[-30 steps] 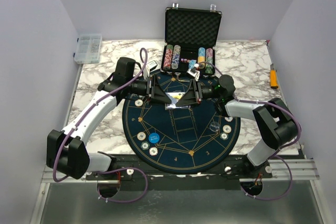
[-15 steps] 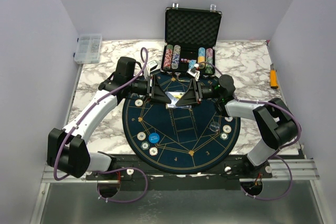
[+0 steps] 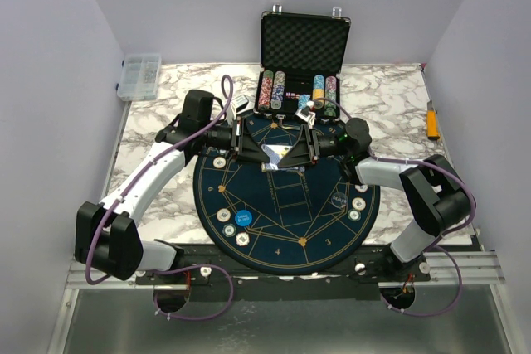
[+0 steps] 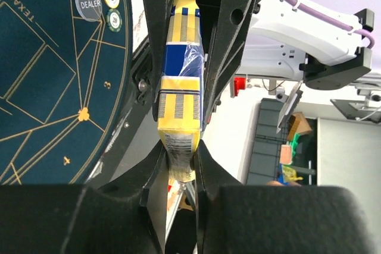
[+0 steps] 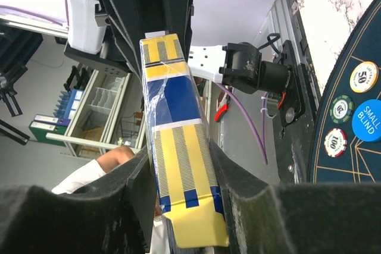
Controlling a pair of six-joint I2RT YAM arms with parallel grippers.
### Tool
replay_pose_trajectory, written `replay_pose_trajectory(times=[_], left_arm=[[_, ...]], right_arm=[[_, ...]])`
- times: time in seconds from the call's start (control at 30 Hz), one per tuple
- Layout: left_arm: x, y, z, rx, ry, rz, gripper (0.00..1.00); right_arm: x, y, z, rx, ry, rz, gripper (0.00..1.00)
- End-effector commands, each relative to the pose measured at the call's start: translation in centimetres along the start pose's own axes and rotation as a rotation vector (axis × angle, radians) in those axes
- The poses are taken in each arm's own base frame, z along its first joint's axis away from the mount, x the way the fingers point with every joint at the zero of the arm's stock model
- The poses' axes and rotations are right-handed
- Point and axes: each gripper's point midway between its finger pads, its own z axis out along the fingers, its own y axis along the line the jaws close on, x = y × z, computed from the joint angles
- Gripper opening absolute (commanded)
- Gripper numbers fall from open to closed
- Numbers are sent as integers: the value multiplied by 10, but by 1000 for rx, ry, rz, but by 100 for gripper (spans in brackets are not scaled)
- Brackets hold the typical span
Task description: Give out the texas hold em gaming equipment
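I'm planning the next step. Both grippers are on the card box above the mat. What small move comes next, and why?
Probably the right gripper should pull gently away while the left gripper holds firm. Both clamp opposite ends of the card box, which looks closed under its clear wrap, so no cards can be dealt until it opens.

Card pack (image 4: 181, 81) over mat (image 3: 286, 205); chip case (image 3: 304, 43) bhd.
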Motion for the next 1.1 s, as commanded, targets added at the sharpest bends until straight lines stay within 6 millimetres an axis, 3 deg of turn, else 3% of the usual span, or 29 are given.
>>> replay_pose_trajectory(times=[0.0,0.03,0.07,0.1,0.13,0.2,0.23,0.3,0.33,0.37,0.5,0.6,0.7,0.8,0.93,1.07], left_arm=[[-1,-3,-1,19,4,10,36],[0,-3,-1,25,12,5,33],[0,-3,0,29,17,0,17],[0,-2,0,24,14,-5,17],[0,-1,0,20,10,-6,29],[0,-1,-1,19,7,2,34],[-2,-1,-1,13,-1,5,49],[-7,2,-7,-36,-41,53,88],[-11,4,-11,-66,-65,102,96],[-14,4,-17,-97,-87,175,98],[-28,2,-43,-217,-199,572,98],[-22,0,-57,-270,-215,996,98],[-15,-4,-61,-302,-191,1284,98],[-3,-4,-51,-295,-125,1425,98],[18,3,-21,-257,-3,1510,98],[11,8,3,-309,30,1477,98]], right_arm=[[-1,2,0,-6,4,-38,38],[-1,2,0,-6,4,-37,38],[-1,2,0,-6,6,-38,38],[-1,2,1,-6,5,-38,38],[-1,1,1,-5,6,-36,38],[-1,1,1,-4,4,-35,30],[-2,1,1,-4,3,-37,24],[-2,-1,1,2,5,-34,16],[-2,-2,1,8,7,-35,12],[-2,-3,1,16,12,-36,7],[0,-12,0,58,26,-32,1],[1,-19,-1,95,35,-40,1],[2,-29,-2,158,55,-51,1],[4,-35,-6,219,82,-84,1],[8,-34,-8,238,107,-94,1],[11,-29,-9,237,111,-117,1]])
